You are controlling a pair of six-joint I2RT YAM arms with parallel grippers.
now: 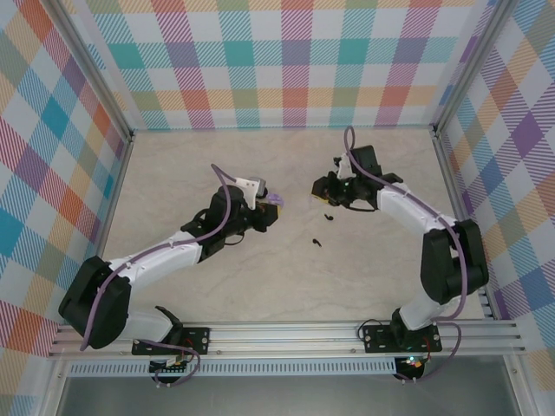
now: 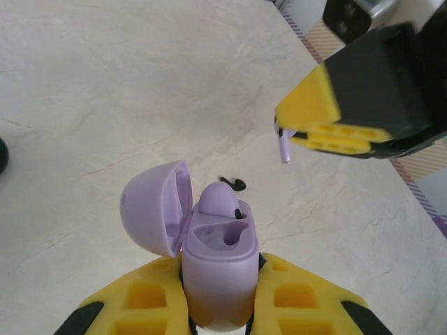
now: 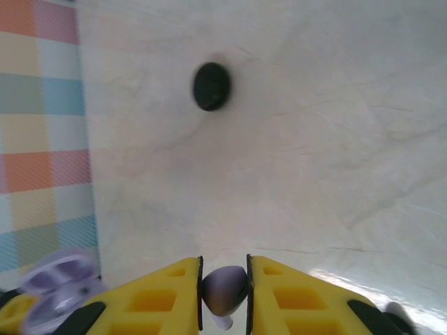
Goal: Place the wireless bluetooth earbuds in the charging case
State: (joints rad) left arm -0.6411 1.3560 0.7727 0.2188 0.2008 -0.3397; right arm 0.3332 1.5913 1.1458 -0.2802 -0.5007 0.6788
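Pale marbled counter (image 1: 286,286) runs between pastel plaid walls (image 1: 286,61). The left tool (image 2: 218,271) is clamped on the lilac charging case (image 2: 216,279), whose lid stands open on that tool's left. A seated lilac earbud (image 2: 216,199) fills the pocket farther from the fingers, and the nearer pocket looks hollow. Ahead and to the right of the left tool, raised off the counter, the right tool (image 2: 297,132) is pinched on the second lilac earbud (image 2: 285,148), its stem hanging down. One black earbud (image 1: 327,215) lies just behind the right tool, toward the arm bases, and another black earbud (image 1: 316,242) lies farther back. A dark oval thing (image 3: 211,86) rests well ahead of the right tool.
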